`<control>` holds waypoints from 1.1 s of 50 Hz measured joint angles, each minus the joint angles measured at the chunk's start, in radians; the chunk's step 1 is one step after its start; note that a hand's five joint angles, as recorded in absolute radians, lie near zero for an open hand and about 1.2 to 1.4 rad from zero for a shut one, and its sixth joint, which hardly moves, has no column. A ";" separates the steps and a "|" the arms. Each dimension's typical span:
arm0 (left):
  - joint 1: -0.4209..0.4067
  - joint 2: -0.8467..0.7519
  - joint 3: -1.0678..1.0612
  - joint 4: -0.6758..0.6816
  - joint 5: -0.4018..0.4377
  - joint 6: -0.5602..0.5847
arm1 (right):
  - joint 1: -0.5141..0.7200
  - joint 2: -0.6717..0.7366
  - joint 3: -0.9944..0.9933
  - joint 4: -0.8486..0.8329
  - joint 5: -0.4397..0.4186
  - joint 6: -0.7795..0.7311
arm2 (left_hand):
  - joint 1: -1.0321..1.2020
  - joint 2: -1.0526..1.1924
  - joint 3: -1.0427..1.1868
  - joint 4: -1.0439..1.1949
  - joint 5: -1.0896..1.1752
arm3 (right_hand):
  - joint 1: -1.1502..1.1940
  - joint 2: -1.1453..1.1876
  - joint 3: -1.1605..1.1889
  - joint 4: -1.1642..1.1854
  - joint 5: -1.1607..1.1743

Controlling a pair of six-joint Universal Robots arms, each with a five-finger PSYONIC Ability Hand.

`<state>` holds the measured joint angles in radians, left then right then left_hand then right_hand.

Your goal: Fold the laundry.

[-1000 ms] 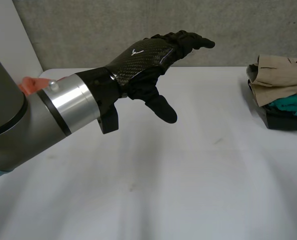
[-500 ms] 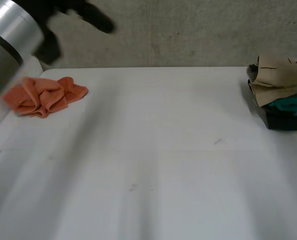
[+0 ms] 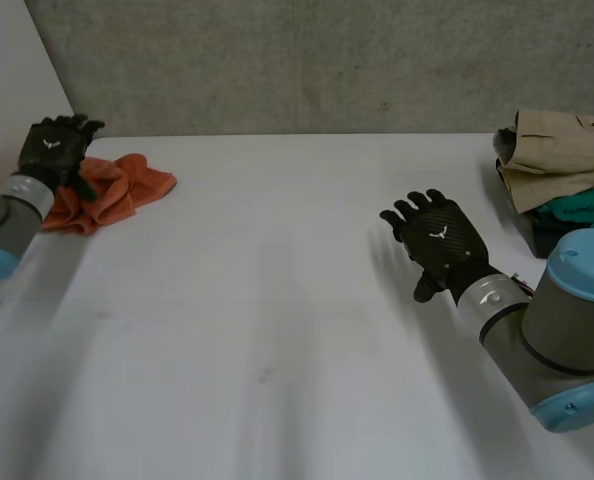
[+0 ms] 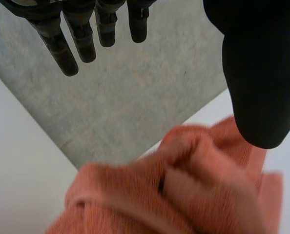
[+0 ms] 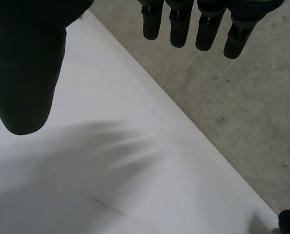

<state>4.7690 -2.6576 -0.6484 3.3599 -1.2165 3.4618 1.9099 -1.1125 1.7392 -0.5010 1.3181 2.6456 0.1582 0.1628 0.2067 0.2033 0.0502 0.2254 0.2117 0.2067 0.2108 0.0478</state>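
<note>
White counter (image 3: pixel 277 320) is standing against a grey wall (image 3: pixel 307 60). The orange cloth (image 3: pixel 122 185) is lying crumpled at its far left corner. The left hand (image 3: pixel 52 148), raised clear half a second ago, is now hanging over the cloth's left edge, fingers (image 4: pixel 67 56) straight, apart from the thumb, gripping nothing. The right hand (image 3: pixel 439 240) is newly hovering over the counter's right side, fingers spread. The laundry pile (image 3: pixel 562 160) is sitting unmoved at the right edge.
</note>
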 measured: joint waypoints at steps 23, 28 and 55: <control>-0.001 -0.318 0.311 0.057 0.056 0.149 | -0.062 0.031 -0.020 -0.039 -0.010 0.012 | 0.267 0.222 0.182 0.189 0.172 | 0.000 0.000 0.000 0.000 0.000; 0.002 -0.342 0.339 0.059 0.050 0.154 | -0.065 0.032 -0.023 -0.039 -0.009 0.009 | 0.974 0.969 0.903 0.925 0.867 | 0.000 0.000 0.000 0.000 0.000; -0.303 0.676 -0.412 0.087 -0.012 -0.380 | -0.135 -0.048 -0.010 -0.099 0.033 0.083 | 0.974 1.033 0.983 0.997 0.902 | 0.000 0.000 0.000 0.000 0.000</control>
<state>4.4662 -1.9813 -1.0608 3.4470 -1.2290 3.0822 1.7749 -1.1609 1.7292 -0.6005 1.3509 2.7284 1.1322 1.1961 1.1895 1.2001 0.9518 0.2254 0.2117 0.2070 0.2107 0.0478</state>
